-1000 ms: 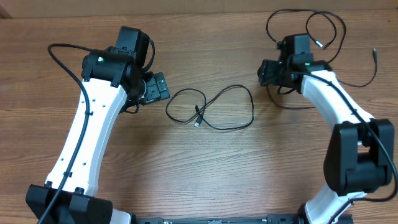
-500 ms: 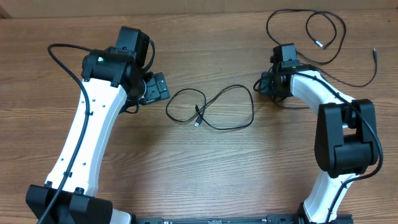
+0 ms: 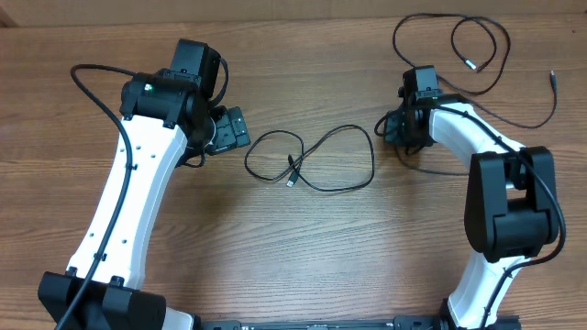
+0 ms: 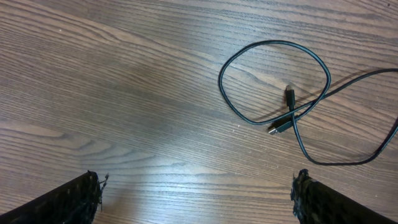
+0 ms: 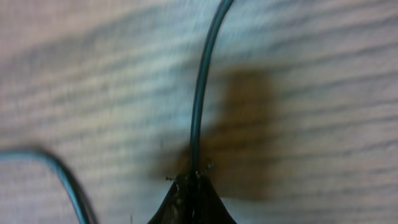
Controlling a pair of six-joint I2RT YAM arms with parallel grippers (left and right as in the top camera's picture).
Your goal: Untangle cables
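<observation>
R claw (image 5: 194, 185) is down low over the desk (image 3: 275, 266), upper right of the overhead view. Jaws together, clamped on a thin black strand (image 5: 200, 93). Its wrist cam shows the cord running straight up out of the pinched tips. Another bit of cord curves through the lower left of that view, loose, not held.

The strand prob. belongs to the far cables (image 3: 500, 41), those slack loops w/ small plug ends in the top right corner. Can't say which one, the arm covers the join.

L claw (image 4: 198, 186) hangs left of centre, jaws wide apart, nothing in them. It's looking down at the mid cable (image 4: 297, 115), which lies flat in the middle of the desk. That's one closed loop crossing over itself, both plug ends lying inside or near the crossing, the rest sweeping off to the right edge of that view.

Handling, my read: light, limp stuff that won't hold a shape and will trail behind whatever pulls it. The jacket looks smooth, so a pinch could slip if tugged hard. Plugs are the snag risk, they'd catch in a loop. Best hold is on the cord just behind a plug, then draw that end back out thru the crossing, slow. Avoid grabbing at the crossing itself, that takes two strands at once.
</observation>
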